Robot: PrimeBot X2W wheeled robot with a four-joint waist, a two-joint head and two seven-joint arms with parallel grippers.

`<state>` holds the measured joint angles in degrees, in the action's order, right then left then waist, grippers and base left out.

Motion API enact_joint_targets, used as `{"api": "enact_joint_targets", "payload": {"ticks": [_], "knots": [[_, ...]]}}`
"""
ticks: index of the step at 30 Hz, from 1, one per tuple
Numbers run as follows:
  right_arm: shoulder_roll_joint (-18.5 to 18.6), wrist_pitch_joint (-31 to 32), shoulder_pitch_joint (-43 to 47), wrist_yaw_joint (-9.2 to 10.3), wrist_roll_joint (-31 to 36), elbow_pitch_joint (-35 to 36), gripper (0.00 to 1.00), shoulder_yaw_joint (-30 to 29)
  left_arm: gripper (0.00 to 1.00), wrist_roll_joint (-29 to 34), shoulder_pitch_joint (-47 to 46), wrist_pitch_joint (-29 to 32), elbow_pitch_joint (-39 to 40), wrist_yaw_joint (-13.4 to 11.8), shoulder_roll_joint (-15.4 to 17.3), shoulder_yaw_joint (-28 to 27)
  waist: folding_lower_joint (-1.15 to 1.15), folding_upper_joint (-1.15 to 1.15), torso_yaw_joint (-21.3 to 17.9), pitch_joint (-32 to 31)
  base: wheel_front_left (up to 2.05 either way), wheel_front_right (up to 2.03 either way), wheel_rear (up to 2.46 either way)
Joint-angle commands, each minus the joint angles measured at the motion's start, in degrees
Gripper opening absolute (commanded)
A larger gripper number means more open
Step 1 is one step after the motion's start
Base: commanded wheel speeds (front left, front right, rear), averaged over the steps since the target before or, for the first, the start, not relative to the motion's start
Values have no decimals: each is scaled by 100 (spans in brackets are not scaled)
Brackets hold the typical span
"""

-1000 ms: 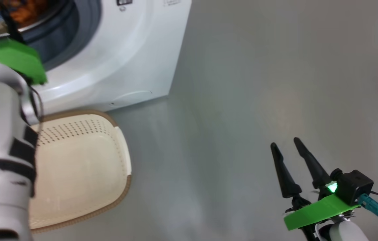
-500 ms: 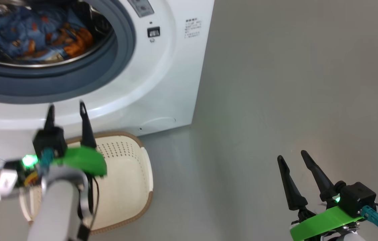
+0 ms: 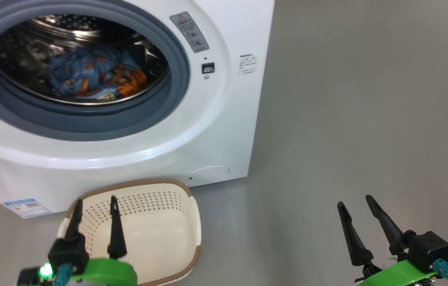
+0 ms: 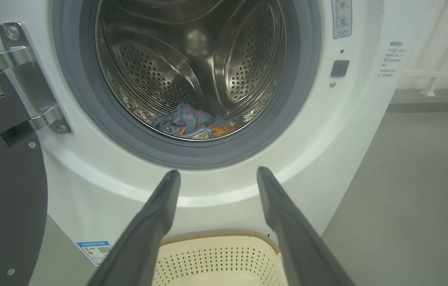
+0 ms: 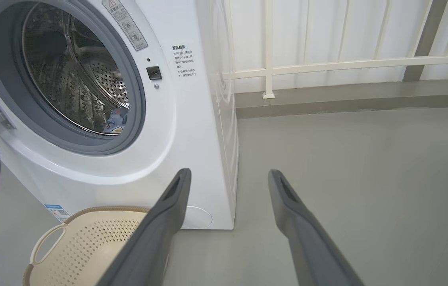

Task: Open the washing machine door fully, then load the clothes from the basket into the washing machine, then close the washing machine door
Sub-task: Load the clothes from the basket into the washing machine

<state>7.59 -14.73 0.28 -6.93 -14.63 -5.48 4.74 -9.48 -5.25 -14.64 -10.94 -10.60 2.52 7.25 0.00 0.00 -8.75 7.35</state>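
While your left gripper point(image 3: 95, 201) hung above the basket point(image 3: 194, 222) with jaws spread wide and holding nothing, your right gripper point(image 3: 354, 201) stood just as released over the floor point(image 3: 347, 119). You had the clothes point(image 3: 93, 75) lying inside the washing machine point(image 3: 224, 131); the washing machine door point(image 4: 5, 190) stood swung open.

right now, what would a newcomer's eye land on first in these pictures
The wide-open round mouth of the washing machine, upper left in the head view, draws the eye first, with the blue-and-orange clothes bunched low in its steel drum. Below it on the grey floor sits the cream basket, empty, the open left tool showing against it. The dark door stands swung open at the left of the left wrist view.
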Motion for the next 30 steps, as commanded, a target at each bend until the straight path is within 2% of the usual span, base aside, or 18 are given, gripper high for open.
{"api": "enact_joint_targets", "payload": {"ticks": [1,5,15,21,30], "knots": [[67,-27,36,-56,37,156,100,109,100,-99,29,-36,216,-36,39,-128,0,0,156,-177,0,0,0],[38,-27,105,-56,73,177,100,74,100,-311,318,-36,456,-158,38,-1,0,0,278,-315,0,0,0],[5,-27,171,-56,119,225,100,109,100,-346,650,-36,844,-173,36,63,0,0,476,-410,0,0,0],[12,-27,193,-56,125,225,100,128,100,-394,744,-36,906,-261,36,19,0,0,530,-451,0,0,0],[56,-27,237,-56,130,232,100,164,100,-316,782,-36,835,-229,36,-2,0,0,572,-519,0,0,0]]}}
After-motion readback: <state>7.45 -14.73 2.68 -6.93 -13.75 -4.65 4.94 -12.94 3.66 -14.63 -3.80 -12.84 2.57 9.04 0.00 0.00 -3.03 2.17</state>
